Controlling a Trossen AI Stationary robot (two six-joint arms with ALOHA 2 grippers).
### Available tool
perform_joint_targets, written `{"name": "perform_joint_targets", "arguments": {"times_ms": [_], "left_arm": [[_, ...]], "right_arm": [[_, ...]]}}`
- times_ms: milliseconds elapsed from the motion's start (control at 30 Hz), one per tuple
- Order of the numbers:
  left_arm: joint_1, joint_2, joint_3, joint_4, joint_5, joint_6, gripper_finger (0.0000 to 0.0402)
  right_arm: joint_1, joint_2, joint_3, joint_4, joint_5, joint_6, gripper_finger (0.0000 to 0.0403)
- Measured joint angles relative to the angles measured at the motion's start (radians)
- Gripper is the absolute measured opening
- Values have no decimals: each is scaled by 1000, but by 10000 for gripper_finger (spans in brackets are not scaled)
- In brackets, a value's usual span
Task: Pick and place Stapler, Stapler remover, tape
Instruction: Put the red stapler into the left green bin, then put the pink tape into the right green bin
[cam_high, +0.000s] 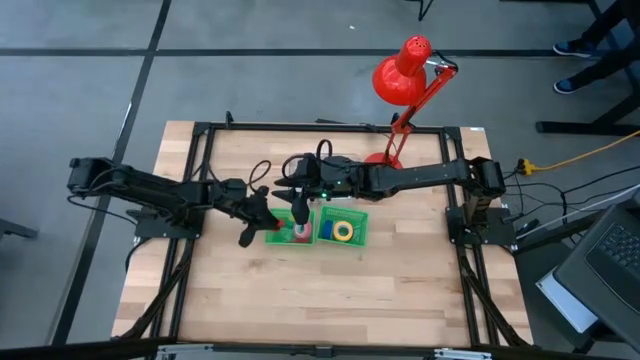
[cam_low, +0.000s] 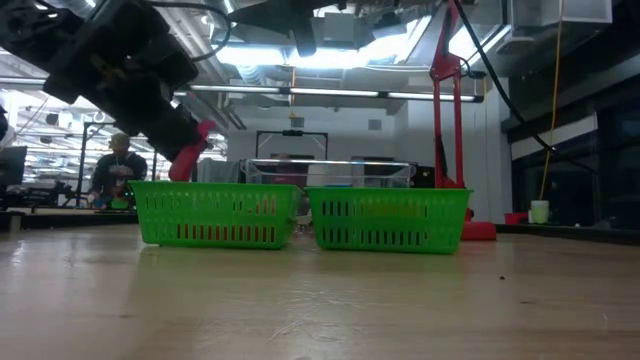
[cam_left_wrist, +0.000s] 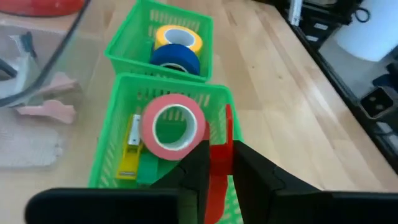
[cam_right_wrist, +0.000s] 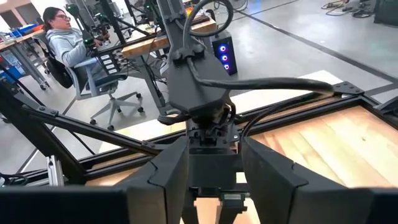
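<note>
Left gripper (cam_high: 262, 226) jaws pinched narrow, right gripper (cam_high: 300, 214) nearly level, jaws parted

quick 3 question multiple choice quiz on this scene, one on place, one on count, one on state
1. Where does the pink tape roll lie?
A. on the bare wooden table
B. in the green mesh basket that also holds the flat yellow tool
C. on the blue roll

2. How many tape rolls lie in the other green basket?
A. two
B. four
C. none

3. What is the left gripper doing?
A. resting empty on the table
B. gripping the pink roll
C. holding a red tool over its basket

Answers: 1 B, the left wrist view shows both inside one basket. 2 A, one yellow roll and one blue roll. 3 C, red shows between its fingers.
</note>
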Motion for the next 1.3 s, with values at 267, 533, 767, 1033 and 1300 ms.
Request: {"name": "perform_joint_targets", "arguments": {"times_ms": [267, 533, 767, 1033, 1300], "left_arm": [[-2, 32, 0, 9, -15, 33, 69], [-2, 13, 0, 2, -15, 33, 76], [25, -107, 0, -3, -7, 34, 81], [55, -313, 0, -61, -26, 26, 72], [55, -420, 0, -75, -81, 52, 57]], "right_arm": [[0, 0, 0, 0, 0, 1, 152], [7, 0, 0, -50, -3, 26, 152], [54, 0, 0, -287, -3, -54, 152], [104, 1, 36, -450, -14, -158, 152], [96, 85, 273, -795, -27, -381, 152]]}}
